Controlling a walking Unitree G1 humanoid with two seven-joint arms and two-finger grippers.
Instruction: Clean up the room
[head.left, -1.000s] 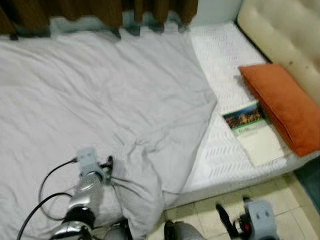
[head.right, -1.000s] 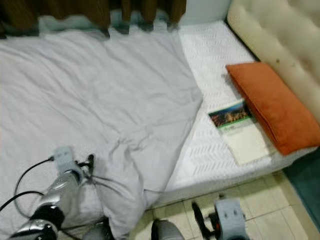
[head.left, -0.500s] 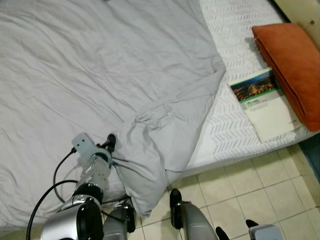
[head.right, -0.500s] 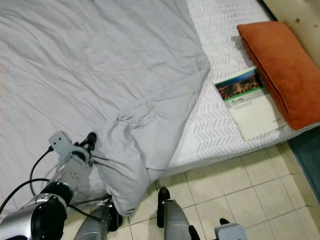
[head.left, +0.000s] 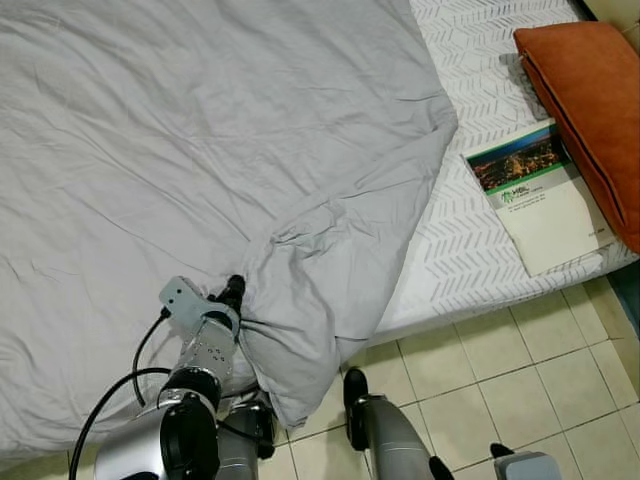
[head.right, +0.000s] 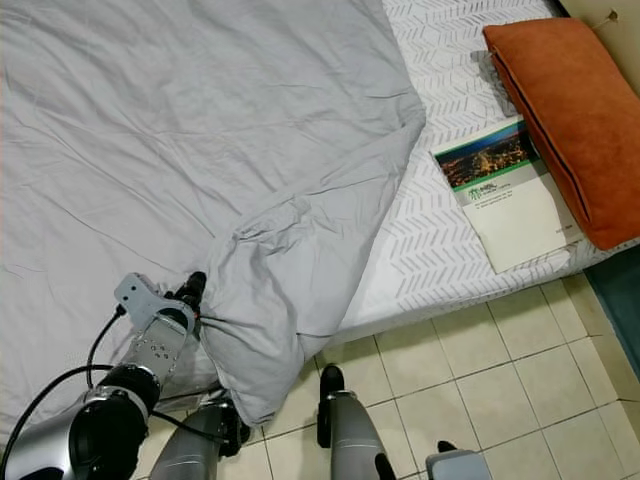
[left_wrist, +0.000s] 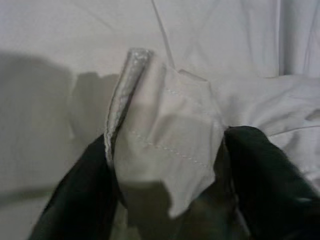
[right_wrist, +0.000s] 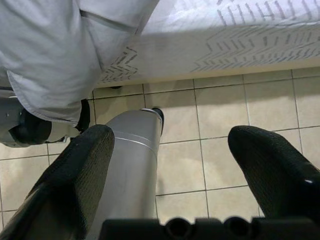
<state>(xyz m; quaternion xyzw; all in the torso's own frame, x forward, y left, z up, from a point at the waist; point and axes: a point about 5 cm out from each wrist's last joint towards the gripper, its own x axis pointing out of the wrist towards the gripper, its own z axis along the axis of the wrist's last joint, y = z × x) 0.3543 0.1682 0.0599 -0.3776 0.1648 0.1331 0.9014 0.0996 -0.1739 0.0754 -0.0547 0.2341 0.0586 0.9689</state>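
1. one corner of the grey duvet (head.left: 300, 260) lies between the open left gripper (left_wrist: 167, 165) fingers, not clamped at the stitched hem; likely there so the cover can be drawn flat.
2. duvet lies over most of the bed, its gathered corner hanging off the near edge above the tiled floor (head.left: 500, 370).
3. right gripper (right_wrist: 170, 150) hangs idle over the tiles, fingers spread, holding nothing.
4. book (head.left: 535, 195) lies on the bare patterned mattress (head.left: 470, 240), beside the orange pillow (head.left: 590, 100).

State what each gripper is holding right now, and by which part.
The left gripper is open around the grey blanket, not gripping its stitched hem corner at the near bed edge. The right gripper is open above the floor tiles, holding nothing.
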